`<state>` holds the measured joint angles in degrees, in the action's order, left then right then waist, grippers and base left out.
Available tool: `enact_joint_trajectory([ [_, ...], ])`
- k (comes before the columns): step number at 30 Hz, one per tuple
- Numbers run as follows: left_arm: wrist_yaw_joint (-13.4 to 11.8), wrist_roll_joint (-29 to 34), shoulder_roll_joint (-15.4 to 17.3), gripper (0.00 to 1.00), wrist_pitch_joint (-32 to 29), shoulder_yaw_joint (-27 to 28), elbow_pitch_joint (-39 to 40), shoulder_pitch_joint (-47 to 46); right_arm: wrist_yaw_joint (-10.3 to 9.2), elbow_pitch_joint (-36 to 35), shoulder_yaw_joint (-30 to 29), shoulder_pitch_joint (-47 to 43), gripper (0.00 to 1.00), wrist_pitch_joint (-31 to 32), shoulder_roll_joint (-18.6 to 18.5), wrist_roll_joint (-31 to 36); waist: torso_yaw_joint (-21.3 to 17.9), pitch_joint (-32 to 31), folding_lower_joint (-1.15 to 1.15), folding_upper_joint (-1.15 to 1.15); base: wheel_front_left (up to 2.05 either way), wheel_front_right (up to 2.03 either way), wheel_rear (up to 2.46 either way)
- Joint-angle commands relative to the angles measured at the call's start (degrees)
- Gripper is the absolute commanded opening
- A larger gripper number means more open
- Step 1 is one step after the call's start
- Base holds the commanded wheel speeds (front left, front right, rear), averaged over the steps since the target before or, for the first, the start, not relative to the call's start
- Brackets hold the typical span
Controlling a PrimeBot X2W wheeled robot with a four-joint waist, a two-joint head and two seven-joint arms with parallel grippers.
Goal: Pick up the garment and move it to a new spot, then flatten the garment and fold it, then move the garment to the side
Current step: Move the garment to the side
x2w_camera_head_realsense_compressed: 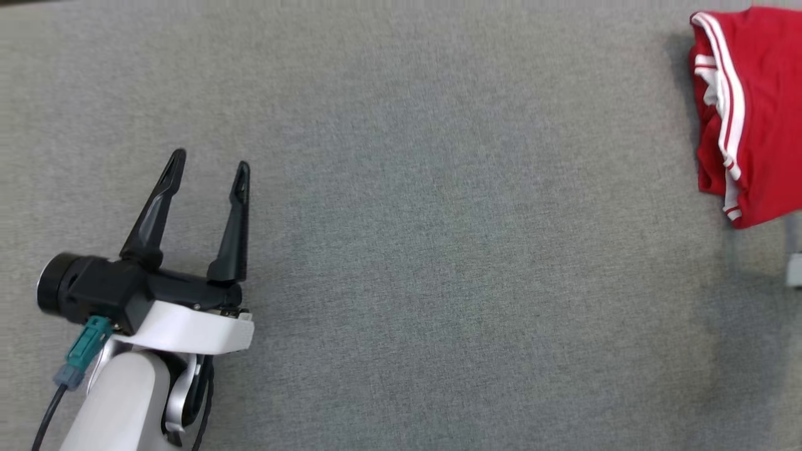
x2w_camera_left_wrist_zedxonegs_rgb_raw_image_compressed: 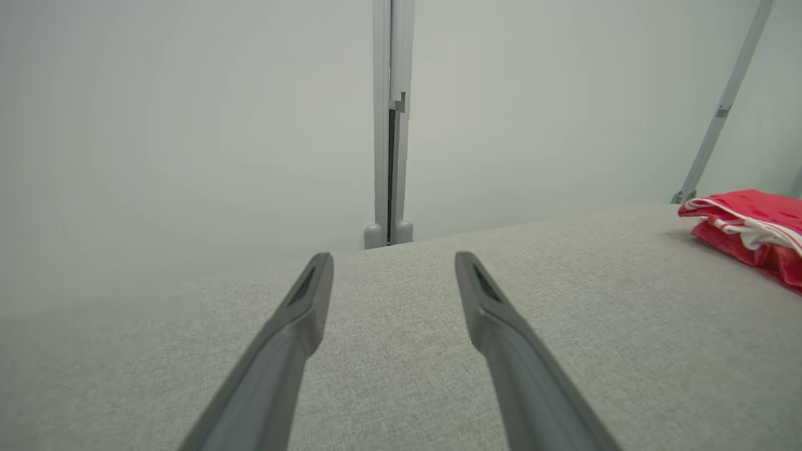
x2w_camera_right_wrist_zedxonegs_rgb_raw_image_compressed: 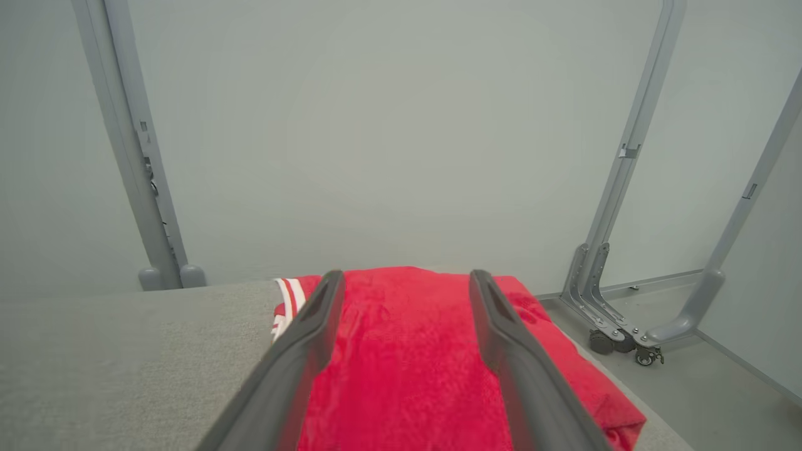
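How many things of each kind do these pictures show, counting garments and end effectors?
Red cloth garment with white stripes, folded: 1
Black two-fingered end effectors: 2, the left end effector and the right end effector
Total: 3

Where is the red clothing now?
The folded red garment lies at the right edge of the grey surface in the head view, under the open right gripper.

The garment (x2w_camera_head_realsense_compressed: 761, 106) lies at the table's (x2w_camera_head_realsense_compressed: 438, 250) right edge, well apart from the left gripper (x2w_camera_head_realsense_compressed: 211, 160).
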<state>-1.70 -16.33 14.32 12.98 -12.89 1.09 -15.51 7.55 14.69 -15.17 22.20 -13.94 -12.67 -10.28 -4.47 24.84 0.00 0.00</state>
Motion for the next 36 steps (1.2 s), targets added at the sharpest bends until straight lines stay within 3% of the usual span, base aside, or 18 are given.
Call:
enact_joint_trajectory([
  [1, -0.5, -0.4, 0.2, 1.0, 0.3, 0.4, -0.2, 0.6, -0.13, -0.7, 0.4, -0.8, 1.0, 0.4, 0.3, 0.4, 0.9, -1.8, 0.0, 0.0, 0.0, 0.0, 0.0],
  [15, -1.8, -3.6, -1.3, 1.0, 1.9, 3.8, -6.2, 6.7, -0.13, -16.5, 10.0, -12.8, 1.0, 9.4, 4.4, 1.8, 8.5, -10.0, 0.0, 0.0, 0.0, 0.0, 0.0],
  [24, -1.3, -3.4, -1.0, 1.0, 2.1, 3.6, -9.2, 10.1, -0.13, -16.8, 14.2, -18.0, 1.0, 11.1, 5.1, 0.9, 8.7, -15.3, 0.0, 0.0, 0.0, 0.0, 0.0],
  [36, -1.6, -3.8, -0.5, 1.0, 1.0, 2.5, -10.3, 16.0, -0.13, -16.3, 14.8, -25.4, 1.0, 12.2, 6.5, 0.1, 8.1, -23.3, 0.0, 0.0, 0.0, 0.0, 0.0],
])
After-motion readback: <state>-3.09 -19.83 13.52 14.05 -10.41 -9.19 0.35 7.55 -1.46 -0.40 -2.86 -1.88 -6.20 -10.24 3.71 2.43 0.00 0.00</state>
